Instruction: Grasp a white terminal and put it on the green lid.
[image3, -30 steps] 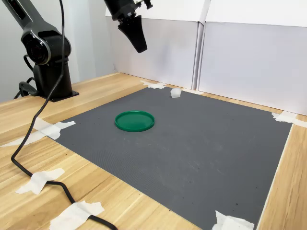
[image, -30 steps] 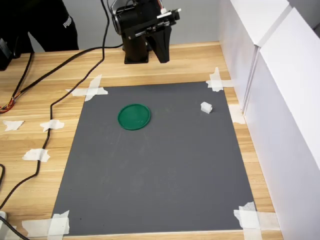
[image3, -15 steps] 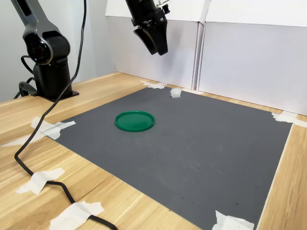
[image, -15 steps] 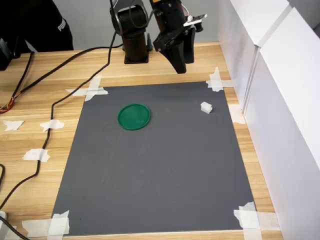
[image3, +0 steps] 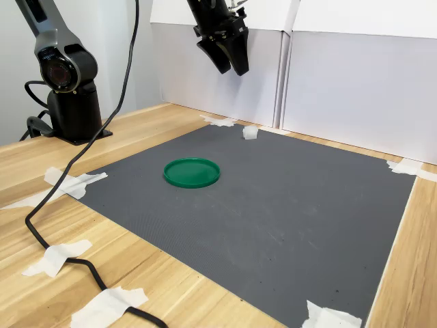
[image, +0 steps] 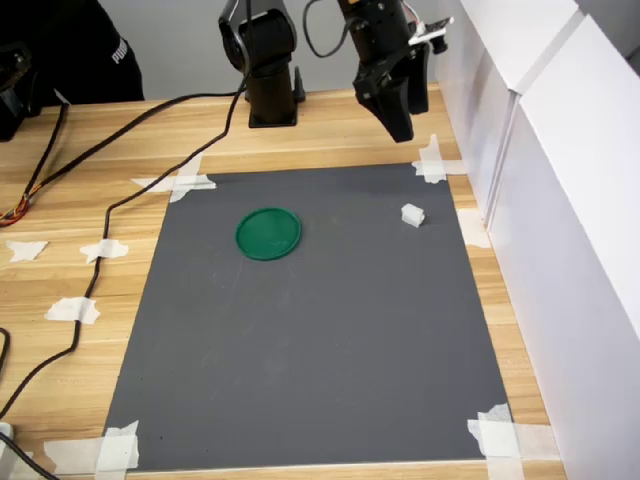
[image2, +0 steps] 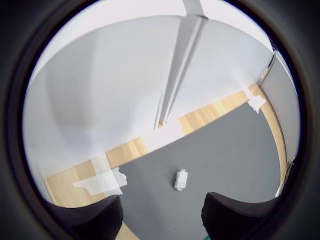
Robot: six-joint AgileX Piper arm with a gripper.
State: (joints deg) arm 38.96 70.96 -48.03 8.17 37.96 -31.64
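Arm swings toward the white wall, black gripper (image: 400, 120) parted and empty above the mat's far corner.

We see it farther to the first exterior view's right than half a second ago. The tiny white plastic terminal block (image: 412, 214) lies unmoved on the dark grey mat (image: 300, 340), well apart from the flat round dark-green plastic lid (image: 268, 233). White tape pieces (image: 432, 160) and a black cable (image: 110, 200) lie nearby; nothing blocks the terminal.

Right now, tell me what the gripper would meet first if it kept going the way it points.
Probably the grey mat close beside the white terminal, which sits centred just ahead of the open gripper in the wrist view. Nothing shows in between, though depth is uncertain.
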